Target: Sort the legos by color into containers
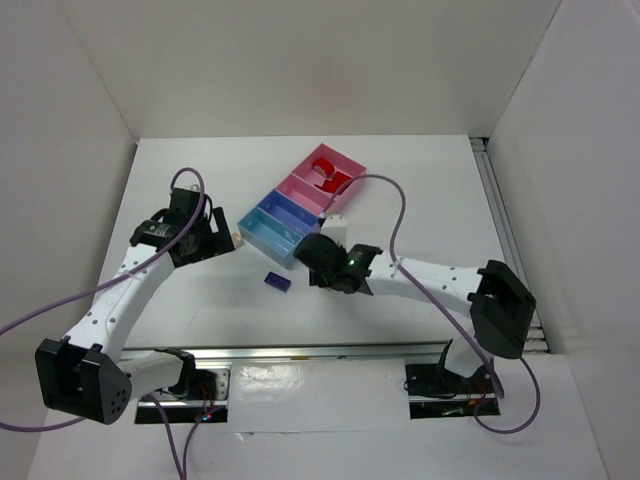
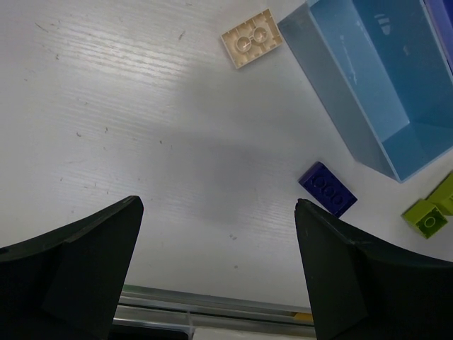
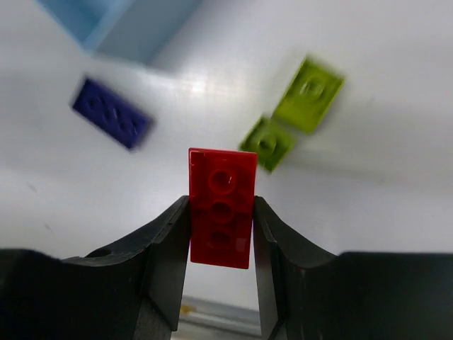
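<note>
Legos are lying partly sorted: red ones (image 1: 325, 172) are sitting in the far pink tray of the containers (image 1: 268, 240), while the right gripper (image 3: 221, 207) is pinching one red lego (image 3: 223, 173) by its long sides, above the table (image 3: 396, 184), near two lime-green pieces (image 3: 309, 95). I am judging it light, stiff and smooth, so this side grip is suiting it. The left gripper (image 2: 218, 209) is standing wide open, holding nothing. No writing is showing; the studs are too blurred.

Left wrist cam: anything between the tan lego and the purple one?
Nothing: bare table between tan lego and purple lego, seen in the left wrist view; blue tray stands beside that stretch.
</note>
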Controlling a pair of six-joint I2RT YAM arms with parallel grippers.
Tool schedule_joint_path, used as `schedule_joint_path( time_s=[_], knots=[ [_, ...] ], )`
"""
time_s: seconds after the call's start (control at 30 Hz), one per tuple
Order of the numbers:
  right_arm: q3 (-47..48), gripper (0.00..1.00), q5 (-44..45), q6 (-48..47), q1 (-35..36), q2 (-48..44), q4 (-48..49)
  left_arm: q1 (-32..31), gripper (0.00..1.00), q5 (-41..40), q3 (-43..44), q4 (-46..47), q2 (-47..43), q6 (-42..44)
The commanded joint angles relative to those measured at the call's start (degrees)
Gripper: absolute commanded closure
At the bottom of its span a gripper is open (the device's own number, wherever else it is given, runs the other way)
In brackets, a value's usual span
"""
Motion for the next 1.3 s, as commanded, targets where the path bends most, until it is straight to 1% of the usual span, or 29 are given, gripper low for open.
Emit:
schedule_joint_path(
  time_s=[0.0,0.03,0.07,0.1,0.17,0.23,0.27,0.3,0.4,0.43,0.47,0.53,0.57,0.6,0.63,0.7,0.73,0.8,0.83,0.87,0.9,0.93,0.97,1.03,1.07,1.1,1.17,1.2,1.27],
  knots=[
    [6.7,0.65,9.0,-7.5,-6.9,-3.4,-0.5,-0.2,0.00,-1.5,1.1,0.8,-0.2,-2.4],
    [9.5,0.65,9.0,-9.4,-8.7,-2.5,0.5,-0.2,0.00,-2.0,1.1,0.8,0.4,-2.9],
    [10.7,0.65,9.0,-11.5,-12.5,-1.3,1.9,-0.2,0.00,-2.0,1.1,0.8,0.4,-2.9],
    [12.0,0.65,8.0,-15.0,-14.5,-0.3,5.1,-0.2,0.00,-2.6,1.1,0.8,0.4,-2.9],
    [16.9,0.65,6.4,-17.8,-20.0,2.2,7.6,-0.2,0.00,-2.6,1.1,0.8,0.4,-2.9],
    [20.5,0.64,3.6,-20.7,-23.0,6.9,10.3,-0.2,0.00,-1.4,1.6,0.8,1.1,-0.4],
    [24.6,0.64,2.5,-21.3,-25.4,8.7,10.3,-0.2,0.00,-1.4,1.6,0.8,1.2,-0.4],
    [26.5,0.64,1.8,-21.3,-26.3,12.2,11.1,-0.2,0.00,-1.4,1.6,0.8,1.9,-0.4],
    [33.3,0.63,-0.8,-23.8,-28.9,17.0,14.1,-0.2,0.00,-2.6,2.2,0.8,1.9,-1.8],
    [35.9,0.63,-0.8,-23.8,-29.5,21.2,13.4,-0.2,0.00,-2.6,2.2,0.8,2.5,-1.8],
    [41.2,0.63,-1.3,-23.8,-30.0,23.3,12.7,-0.2,0.00,-1.1,2.2,0.8,3.2,-1.8],
    [46.2,0.63,-1.3,-23.8,-31.0,29.5,10.8,-0.2,0.00,-0.5,2.9,0.0,3.7,-2.3],
    [50.0,0.52,-1.3,-23.8,-31.8,31.1,10.7,-0.2,0.00,-0.5,2.9,0.0,4.5,-2.9],
    [51.6,0.38,-1.3,-23.8,-32.6,34.0,9.6,-0.2,0.00,0.0,2.9,0.0,4.5,-3.4],
    [53.6,0.28,-1.9,-23.8,-32.6,35.2,8.6,-0.2,0.00,0.0,3.5,0.0,5.0,-3.4],
    [57.5,0.19,-1.9,-23.3,-32.6,36.1,6.7,-0.2,0.00,0.0,3.5,0.0,5.0,-4.1],
    [57.5,0.19,-1.3,-23.3,-32.6,35.1,6.1,-0.2,0.00,-0.6,3.5,0.0,5.0,-4.1],
    [49.9,0.19,-0.4,-23.3,-32.0,31.0,8.5,-0.2,0.00,-0.6,3.5,0.0,5.0,-4.6],
    [46.3,0.22,-0.4,-23.3,-31.2,25.6,11.8,-0.2,0.00,-0.6,3.5,0.6,5.6,-4.6],
    [42.6,0.24,0.2,-23.3,-31.2,22.7,12.8,-0.2,0.00,-0.6,3.5,0.6,5.6,-5.1],
    [35.1,0.25,0.2,-23.3,-30.6,19.9,13.6,-0.2,0.00,-0.6,3.5,0.6,5.6,-5.1],
    [31.5,0.27,0.2,-22.4,-29.9,14.3,13.6,-0.2,0.00,-0.6,3.5,0.6,6.2,-5.1],
    [23.9,0.28,1.2,-21.0,-29.1,11.5,13.6,-0.2,0.00,-0.6,3.5,0.6,6.2,-5.1],
    [15.8,0.28,1.8,-19.6,-26.2,3.8,12.9,-0.2,0.01,-1.2,3.5,0.6,6.2,-5.1],
    [12.0,0.28,1.8,-18.4,-25.4,1.7,12.3,-0.2,0.01,-1.2,3.0,0.6,6.2,-4.6],
    [5.5,0.28,0.6,-15.6,-24.7,-0.2,11.5,-0.2,0.01,-1.8,3.0,0.6,5.6,-4.6],
    [0.3,0.24,-1.7,-12.1,-23.2,-4.5,9.8,-0.2,0.01,-1.8,3.0,0.6,5.1,-4.6],
    [-4.4,0.20,-5.0,-9.8,-22.6,-5.6,10.3,-0.2,0.01,-1.8,3.0,0.6,5.1,-4.6],
    [-7.9,0.14,-9.5,-7.9,-20.6,-7.0,13.4,-0.2,0.01,-1.8,3.0,0.6,4.5,-4.6]
  ],
)
